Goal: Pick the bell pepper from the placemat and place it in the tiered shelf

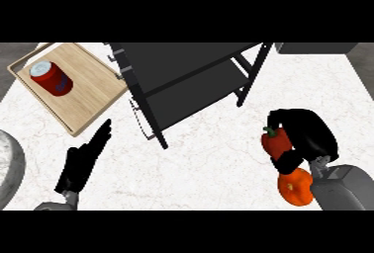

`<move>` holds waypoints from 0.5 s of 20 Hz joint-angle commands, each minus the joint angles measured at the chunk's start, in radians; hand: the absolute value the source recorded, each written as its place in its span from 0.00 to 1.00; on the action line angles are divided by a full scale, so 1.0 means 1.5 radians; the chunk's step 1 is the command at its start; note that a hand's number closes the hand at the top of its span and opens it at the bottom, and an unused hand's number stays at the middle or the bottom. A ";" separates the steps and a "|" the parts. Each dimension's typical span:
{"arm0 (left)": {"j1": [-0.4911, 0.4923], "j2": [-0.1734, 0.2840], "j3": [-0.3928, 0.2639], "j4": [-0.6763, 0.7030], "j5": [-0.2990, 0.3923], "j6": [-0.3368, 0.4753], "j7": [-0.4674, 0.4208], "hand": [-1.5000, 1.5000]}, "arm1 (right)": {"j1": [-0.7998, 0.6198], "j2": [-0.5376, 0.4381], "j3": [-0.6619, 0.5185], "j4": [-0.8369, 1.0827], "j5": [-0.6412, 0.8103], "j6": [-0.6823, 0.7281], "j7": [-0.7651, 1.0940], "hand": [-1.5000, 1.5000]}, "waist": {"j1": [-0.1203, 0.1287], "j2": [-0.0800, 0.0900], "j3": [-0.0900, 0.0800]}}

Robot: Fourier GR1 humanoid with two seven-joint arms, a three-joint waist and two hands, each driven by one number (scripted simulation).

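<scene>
A red bell pepper (276, 143) with a green stem is held in my right hand (310, 134), whose fingers and thumb curl round it at the right of the counter. The black tiered shelf (191, 74) stands at the upper middle, up and to the left of that hand. No placemat can be made out. My left hand (82, 163) rests open at the lower left, fingers straight and pointing up.
An orange rounded fruit or vegetable (295, 186) lies just below the pepper, beside my right forearm. A wooden tray (84, 101) at the upper left carries a red can (51, 77). A grey rounded edge (11, 165) shows at the far left.
</scene>
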 commanded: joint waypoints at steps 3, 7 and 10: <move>-0.001 -0.017 -0.002 -0.018 -0.018 0.027 0.012 0.50 | 0.037 -0.069 -0.060 -0.235 -0.025 0.032 0.000 1.00 | -0.014 0.002 0.001; 0.029 0.007 0.009 -0.009 -0.007 -0.003 -0.027 0.50 | -0.031 0.004 -0.152 -0.273 -0.118 0.015 0.041 1.00 | -0.004 0.004 0.001; -0.010 -0.003 0.010 -0.006 -0.010 0.000 0.014 0.50 | -0.124 0.017 -0.202 -0.256 -0.164 0.046 0.084 1.00 | 0.004 0.007 0.001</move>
